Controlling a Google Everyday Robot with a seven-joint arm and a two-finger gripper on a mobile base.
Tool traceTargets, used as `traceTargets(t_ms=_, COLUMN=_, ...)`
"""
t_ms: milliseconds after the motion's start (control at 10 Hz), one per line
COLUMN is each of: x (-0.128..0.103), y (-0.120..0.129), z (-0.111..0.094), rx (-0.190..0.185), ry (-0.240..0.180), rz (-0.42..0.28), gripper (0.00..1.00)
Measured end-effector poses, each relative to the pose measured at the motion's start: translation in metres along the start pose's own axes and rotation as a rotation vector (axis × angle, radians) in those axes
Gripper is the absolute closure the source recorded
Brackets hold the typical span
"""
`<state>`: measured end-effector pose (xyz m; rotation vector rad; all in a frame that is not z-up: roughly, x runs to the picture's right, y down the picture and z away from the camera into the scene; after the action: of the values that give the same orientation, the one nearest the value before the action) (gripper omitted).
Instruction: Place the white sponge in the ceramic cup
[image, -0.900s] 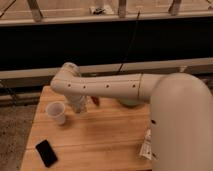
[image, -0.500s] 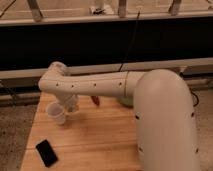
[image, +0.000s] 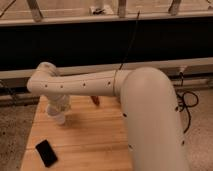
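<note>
The white ceramic cup (image: 60, 119) stands on the left part of the wooden table (image: 95, 145). My white arm reaches from the right across the table to the left. The gripper (image: 58, 106) hangs down from the wrist straight over the cup and hides part of its rim; the rim's left side and the cup's lower part show. I cannot make out the white sponge; it is hidden or lost against the white gripper and cup.
A flat black rectangular slab (image: 46, 152) lies near the table's front left corner. A small brown object (image: 95, 100) sits at the back of the table under the arm. A dark wall and rail run behind the table. Cables (image: 190, 102) hang at the right.
The arm has swung further left and nearer the camera, filling less of the right side. The gripper has come from beside the cup to directly over it.
</note>
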<state>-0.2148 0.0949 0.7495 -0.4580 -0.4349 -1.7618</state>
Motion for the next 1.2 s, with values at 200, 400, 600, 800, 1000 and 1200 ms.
traceTargets(t_ms=200, x=0.0023, y=-0.0126, z=-0.0076, rx=0.002, ry=0.01, rz=-0.02, gripper=0.99)
traceTargets(t_ms=400, x=0.0028, y=-0.0126, z=-0.0079, rx=0.003, ry=0.011, rz=-0.024, gripper=0.93)
traceTargets(t_ms=600, x=0.0029, y=-0.0059, z=-0.0071, rx=0.0, ry=0.01, rz=-0.019, gripper=0.71)
traceTargets(t_ms=800, x=0.003, y=-0.0093, z=-0.0087, rx=0.004, ry=0.011, rz=-0.028, gripper=0.52)
traceTargets(t_ms=1000, x=0.0033, y=-0.0092, z=-0.0096, rx=0.004, ry=0.012, rz=-0.03, gripper=0.34)
traceTargets(t_ms=1200, x=0.0038, y=-0.0083, z=-0.0102, rx=0.003, ry=0.014, rz=-0.034, gripper=0.2)
